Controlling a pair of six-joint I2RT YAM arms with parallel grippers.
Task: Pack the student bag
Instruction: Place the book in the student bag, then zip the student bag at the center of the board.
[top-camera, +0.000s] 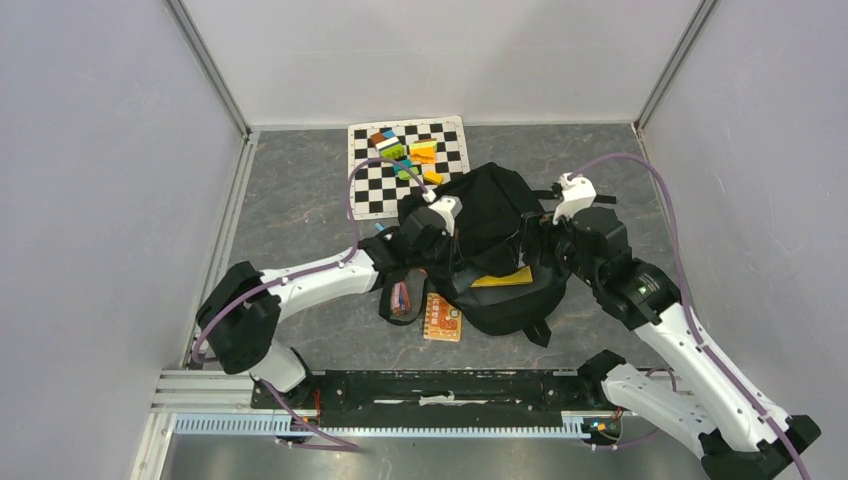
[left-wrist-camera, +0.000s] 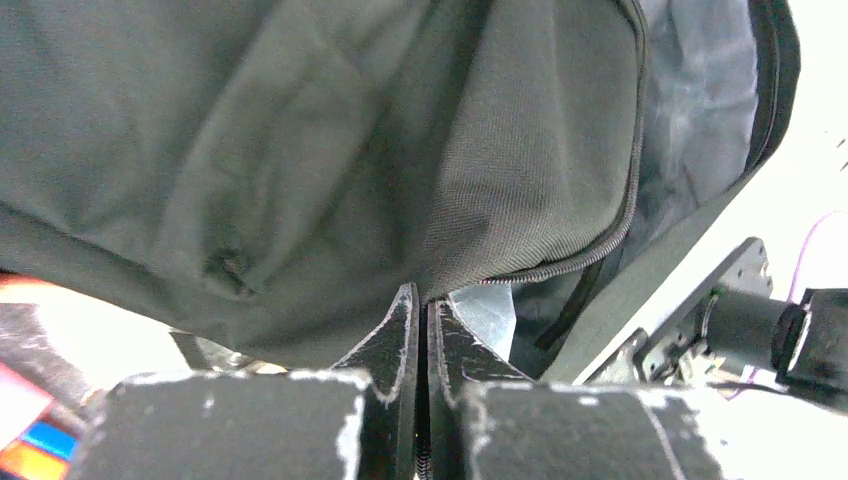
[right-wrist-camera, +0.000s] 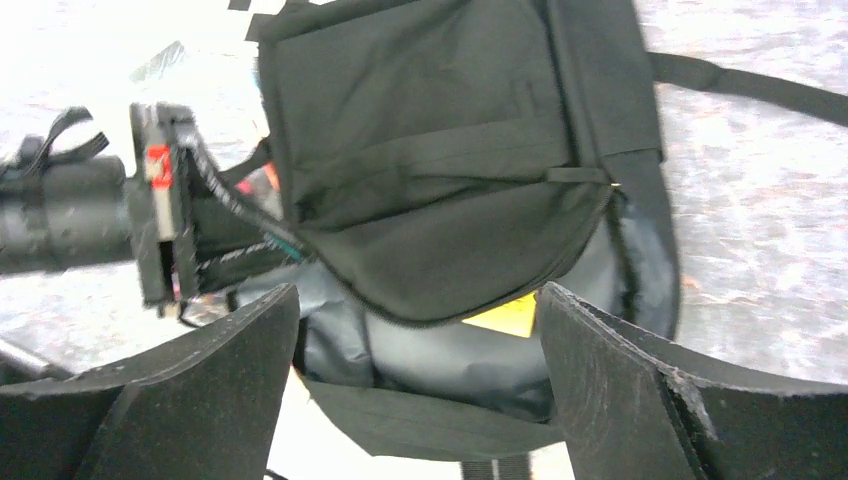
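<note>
Item: student bag (top-camera: 495, 245), black, soft, mid-table between both arms, far end at the near corner of checkered mat (top-camera: 372, 185). Long axis roughly far-to-near, slightly tilted; mouth on the near side, flap raised

Left gripper (left-wrist-camera: 421, 318): pressed together, pinching flap fabric right at the zip line, propping the mouth agape

Right gripper (right-wrist-camera: 418, 395): spread wide, empty, aimed straight at the mouth; opening framed between both jaws, close ahead

Loose stock: orange notebook (top-camera: 443, 318), flat on the table just beside the bag's near edge, nearer the left arm, near-left of the right gripper. Reaching it with the free right arm would call for a swing away from the mouth toward the near side

Top view only: notebook, mat, whole bag outline

Right wrist and top view: grey lining around yellow item (right-wrist-camera: 505, 315) inside the bag

Left wrist only: the pinch itself, zip teeth at close range
</note>
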